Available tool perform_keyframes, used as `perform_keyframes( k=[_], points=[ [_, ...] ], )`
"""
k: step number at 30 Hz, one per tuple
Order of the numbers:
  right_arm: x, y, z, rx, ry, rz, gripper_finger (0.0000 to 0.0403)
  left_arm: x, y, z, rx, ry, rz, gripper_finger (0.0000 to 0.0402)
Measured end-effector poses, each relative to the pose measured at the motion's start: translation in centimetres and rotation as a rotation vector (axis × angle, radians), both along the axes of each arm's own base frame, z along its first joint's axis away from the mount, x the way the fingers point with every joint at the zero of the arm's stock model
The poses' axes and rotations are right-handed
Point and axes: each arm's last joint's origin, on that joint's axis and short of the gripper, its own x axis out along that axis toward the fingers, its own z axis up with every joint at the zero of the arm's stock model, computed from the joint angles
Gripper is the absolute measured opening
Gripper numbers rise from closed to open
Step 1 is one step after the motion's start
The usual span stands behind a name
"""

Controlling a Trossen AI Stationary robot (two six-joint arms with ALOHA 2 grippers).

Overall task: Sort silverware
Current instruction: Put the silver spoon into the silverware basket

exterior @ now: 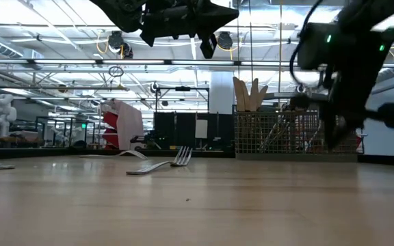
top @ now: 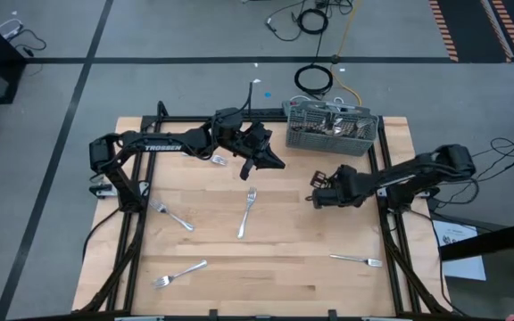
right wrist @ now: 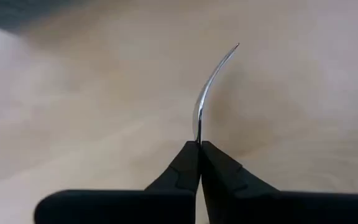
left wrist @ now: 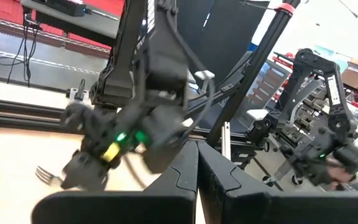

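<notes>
While the right gripper (right wrist: 197, 146) pinches a slim curved silver utensil (right wrist: 211, 84), the left gripper (left wrist: 197, 163) hangs shut and empty. Several shiny silver forks (top: 247, 212) lie loose on the wooden table (top: 310, 259) beside them; the grey mesh caddy (top: 331, 127) beyond holds some already.

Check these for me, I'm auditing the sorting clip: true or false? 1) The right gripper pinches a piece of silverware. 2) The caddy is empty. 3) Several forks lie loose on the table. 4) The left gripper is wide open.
1) True: the right gripper is shut on a thin curved metal piece; which utensil it is cannot be told.
2) False: the grey caddy already holds silverware.
3) True: for example the centre fork and the front-left fork.
4) False: the left gripper is shut, holding nothing visible.
</notes>
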Motion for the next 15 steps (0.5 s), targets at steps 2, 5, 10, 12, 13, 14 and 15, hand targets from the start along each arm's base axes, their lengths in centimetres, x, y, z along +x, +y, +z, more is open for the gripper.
perform_keyframes(
  k=[2,5,10,12,13,14,15],
  points=[
    [0.2,0.8,1.5,-0.057,-0.059,0.043,0.0001,0.0,0.0,0.0,-0.001,0.001,0.0,0.0005],
    [0.2,1.9,4.0,-0.152,-0.15,0.108,0.0001,0.0,0.0,0.0,-0.001,0.001,0.0,0.0005],
    [0.0,3.0,8.3,-0.417,-0.208,0.294,0.0001,0.0,0.0,0.0,0.0,0.001,0.01,0.0005],
    [-0.1,3.2,10.2,-0.527,-0.194,0.386,0.0001,0.0,0.1,0.0,-0.003,0.005,0.029,0.0005],
    [-0.1,3.3,11.2,-0.583,-0.182,0.435,0.0001,0.1,0.1,0.0,-0.003,0.006,0.04,0.0005],
    [0.0,3.5,12.2,-0.635,-0.169,0.488,0.0,0.1,0.1,0.0,-0.012,0.011,0.055,0.0005],
    [0.0,3.6,13.2,-0.678,-0.163,0.542,0.0,0.1,0.1,0.0,-0.032,0.022,0.077,0.0005]
  ],
)
